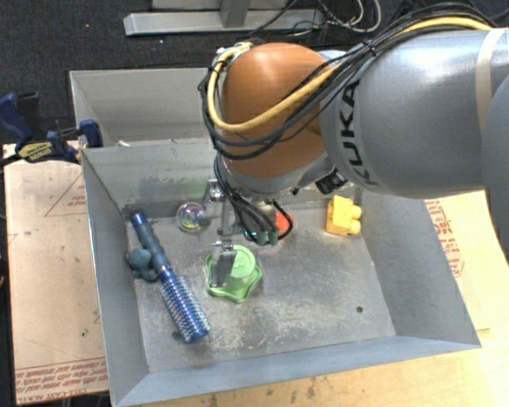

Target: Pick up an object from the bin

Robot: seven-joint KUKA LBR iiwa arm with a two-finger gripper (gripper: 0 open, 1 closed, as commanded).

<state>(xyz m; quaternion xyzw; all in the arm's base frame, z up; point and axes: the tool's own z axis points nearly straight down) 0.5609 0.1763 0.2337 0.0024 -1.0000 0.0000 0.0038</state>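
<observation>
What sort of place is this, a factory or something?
Probably a robotics lab: a KUKA arm over a grey metal bin of odd trinkets, like a blue brush, with loose cables behind.

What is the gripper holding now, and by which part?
Cannot tell: the gripper is down at the top middle of the green cup-like thing lying on the bin floor.

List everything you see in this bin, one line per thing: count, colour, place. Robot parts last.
bin: 1, grey metal, holds the loose things
brush: 1, blue, bristled head, lying on the left of the floor
round thing: 1, shiny and clear, near the back wall
green thing: 1, translucent green, middle of the floor, under the gripper
block: 1, yellow, back right of the floor
arm: 1, silver-grey with an orange cover, reaching in from the right
gripper: 1, low over the green thing
</observation>
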